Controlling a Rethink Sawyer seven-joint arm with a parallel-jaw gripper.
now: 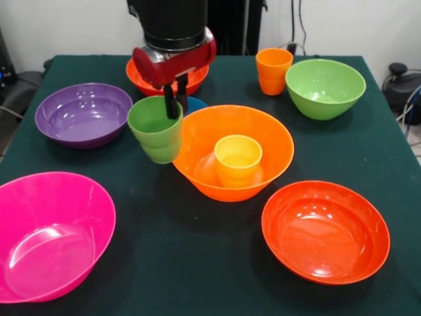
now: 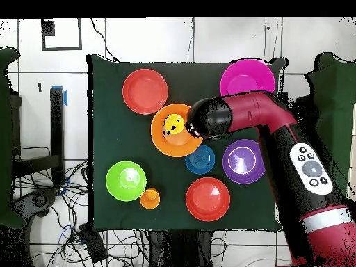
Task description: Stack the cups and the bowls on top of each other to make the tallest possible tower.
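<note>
Just off the nine-o'clock rim of the large light-orange plastic bowl (image 1: pixel 233 160) (a yellow cup (image 1: pixel 237 160) stands inside), the claw (image 1: pixel 175 99) pinches the rim wall of the small glossy green plastic tumbler (image 1: pixel 156 129), lifted off the table (image 1: pixel 197 263); it looks light, stiff and slippery.
</note>
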